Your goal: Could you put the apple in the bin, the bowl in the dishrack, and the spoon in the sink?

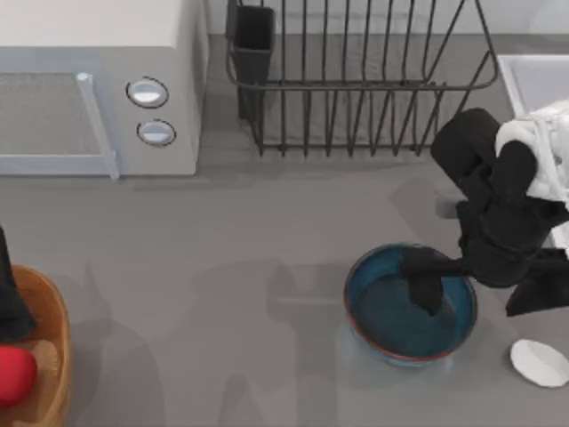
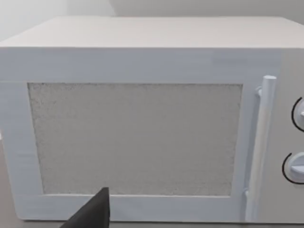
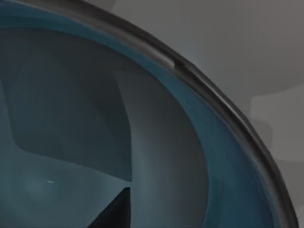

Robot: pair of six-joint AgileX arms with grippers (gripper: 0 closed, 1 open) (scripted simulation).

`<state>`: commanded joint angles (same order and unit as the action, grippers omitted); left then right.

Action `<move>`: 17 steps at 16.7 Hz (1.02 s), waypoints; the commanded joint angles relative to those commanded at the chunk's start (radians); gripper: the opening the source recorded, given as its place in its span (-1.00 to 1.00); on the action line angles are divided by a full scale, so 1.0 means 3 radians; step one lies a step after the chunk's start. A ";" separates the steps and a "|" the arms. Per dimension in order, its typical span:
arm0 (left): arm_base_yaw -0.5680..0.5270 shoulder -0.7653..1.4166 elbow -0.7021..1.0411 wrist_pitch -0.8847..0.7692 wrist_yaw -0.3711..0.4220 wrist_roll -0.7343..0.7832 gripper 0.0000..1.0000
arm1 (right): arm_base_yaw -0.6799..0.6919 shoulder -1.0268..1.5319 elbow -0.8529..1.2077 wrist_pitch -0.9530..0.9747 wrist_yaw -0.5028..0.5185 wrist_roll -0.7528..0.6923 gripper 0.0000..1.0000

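A grey table (image 1: pixel 222 267) is seen from above, with a white microwave (image 1: pixel 98 89) at its back left, the dishrack (image 1: pixel 356 80) behind the middle and the sink (image 1: pixel 533 80) at the back right edge. The bowl (image 1: pixel 411 304) stands upright on the table in front of the rack, near the right side, and the right gripper (image 1: pixel 425 286) is lowered into it from the right, a dark finger reaching down inside the near rim; this placing is judged to be for a grip on the wall, so that the bowl can be lifted to the rack behind it. Whether the fingers are apart or closed on the rim cannot be told. In the right wrist view the bowl's blue inside and dark rim are seen close up. The spoon (image 1: pixel 539 363) lies flat on the table just right of the bowl, apart from it. At the left edge the apple (image 1: pixel 16 374) rests inside the bin (image 1: pixel 55 356), with the left arm parked above it; its finger state cannot be told either.
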<state>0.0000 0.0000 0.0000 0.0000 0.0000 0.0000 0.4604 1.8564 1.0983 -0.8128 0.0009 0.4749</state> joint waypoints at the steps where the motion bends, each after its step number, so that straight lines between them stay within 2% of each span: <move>1: 0.0000 0.0000 0.0000 0.0000 0.0000 0.0000 1.00 | 0.0000 0.0000 0.0000 0.0000 0.0000 0.0000 0.25; 9: 0.0000 0.0000 0.0000 0.0000 0.0000 0.0000 1.00 | 0.0000 0.0000 0.0000 0.0000 0.0000 0.0000 -0.96; 17: 0.0000 0.0000 0.0000 0.0000 0.0000 0.0000 1.00 | 0.0000 0.0000 0.0000 0.0000 0.0000 0.0000 -1.00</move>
<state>0.0000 0.0000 0.0000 0.0000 0.0000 0.0000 0.4604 1.8564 1.0983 -0.8128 0.0009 0.4749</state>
